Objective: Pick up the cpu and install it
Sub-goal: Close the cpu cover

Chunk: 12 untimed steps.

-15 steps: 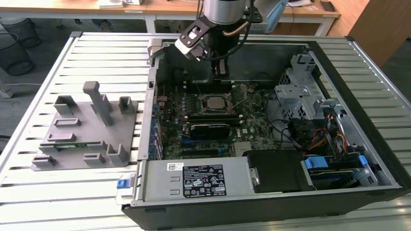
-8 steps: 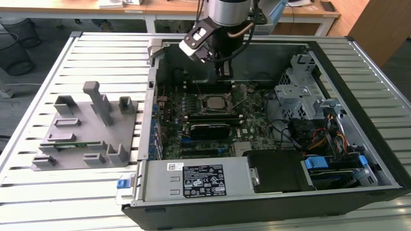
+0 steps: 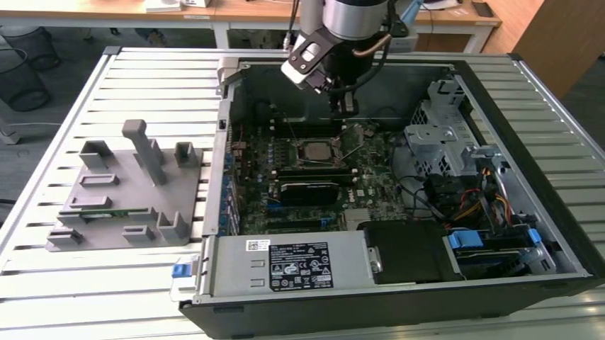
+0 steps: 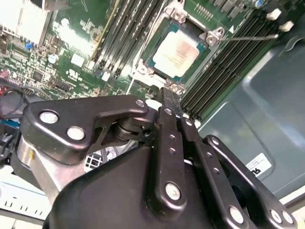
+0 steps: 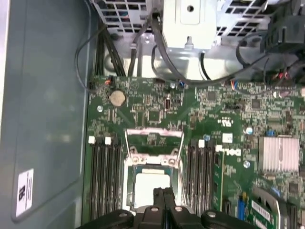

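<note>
one cpu, one claw, one open computer case, one grey fixture tray, one power supply

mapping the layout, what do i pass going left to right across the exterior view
grey parts holder -> cpu -> silver drive cage -> black case wall

Black bar-linked end effector, silver screw heads, grey metallic wrist
</note>
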Each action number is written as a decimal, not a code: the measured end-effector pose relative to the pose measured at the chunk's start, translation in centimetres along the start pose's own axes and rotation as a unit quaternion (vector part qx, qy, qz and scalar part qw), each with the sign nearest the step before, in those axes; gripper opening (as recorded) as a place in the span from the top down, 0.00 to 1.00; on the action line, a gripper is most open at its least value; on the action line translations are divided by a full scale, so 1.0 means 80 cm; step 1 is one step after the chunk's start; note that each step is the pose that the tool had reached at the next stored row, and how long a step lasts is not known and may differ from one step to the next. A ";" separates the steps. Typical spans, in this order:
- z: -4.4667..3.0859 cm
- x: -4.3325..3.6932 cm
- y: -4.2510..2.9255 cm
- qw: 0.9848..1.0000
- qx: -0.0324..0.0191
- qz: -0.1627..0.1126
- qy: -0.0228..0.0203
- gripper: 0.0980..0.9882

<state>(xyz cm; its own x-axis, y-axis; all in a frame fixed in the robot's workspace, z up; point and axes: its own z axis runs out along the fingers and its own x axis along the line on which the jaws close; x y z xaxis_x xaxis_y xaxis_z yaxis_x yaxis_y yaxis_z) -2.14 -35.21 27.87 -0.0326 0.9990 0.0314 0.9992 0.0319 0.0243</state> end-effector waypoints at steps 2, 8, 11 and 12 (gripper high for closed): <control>0.0021 0.001 0.0020 1.000 0.000 -0.002 0.000 0.99; 0.0084 0.004 0.0114 1.000 0.001 -0.017 0.000 0.99; 0.0116 0.009 0.0225 1.000 0.002 -0.017 0.000 0.99; 0.0124 0.011 0.0252 1.000 0.002 -0.017 -0.001 0.99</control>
<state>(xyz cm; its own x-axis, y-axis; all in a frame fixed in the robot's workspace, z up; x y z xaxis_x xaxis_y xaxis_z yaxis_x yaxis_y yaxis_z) -0.13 -34.20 26.96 -0.0668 0.9974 0.0288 0.9976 0.0662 0.0210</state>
